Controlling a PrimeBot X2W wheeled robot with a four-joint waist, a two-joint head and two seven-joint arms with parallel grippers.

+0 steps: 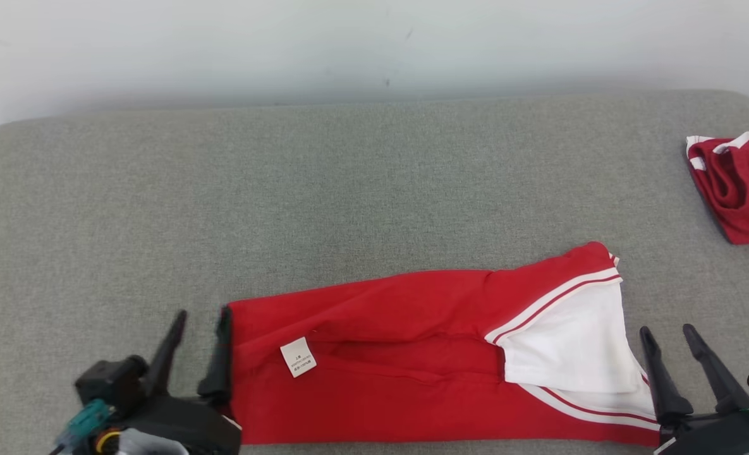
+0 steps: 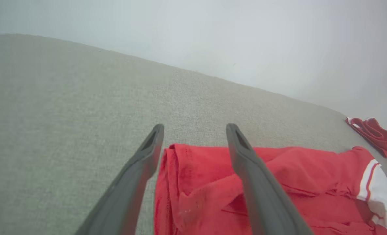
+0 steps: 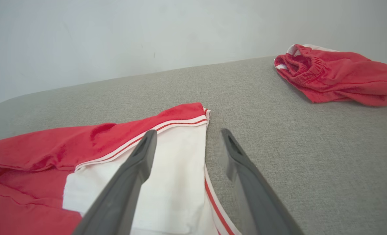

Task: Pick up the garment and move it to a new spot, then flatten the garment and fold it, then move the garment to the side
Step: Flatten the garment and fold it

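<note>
Red garment (image 1: pixel 412 360) folded on the grey pad (image 1: pixel 349 189)
The left gripper (image 1: pixel 203 311) and right gripper (image 1: pixel 667 328) sit at its ends, fingers wide, holding nothing. It looks folded once, I think, so grab both ends evenly.

In the left wrist view the garment (image 2: pixel 196 195) runs off the bottom edge under the left jaws, and the right-hand finger (image 2: pixel 262 195) hides a strip of it. The print on its white label (image 1: pixel 298 357), just beside the left jaws, is too small to read, and the finger nearest the cloth is blurred, so whether it touches cannot be told. Well beyond the right jaws, a second red garment (image 1: pixel 737 189) is cut off by the head view's right edge.
</note>
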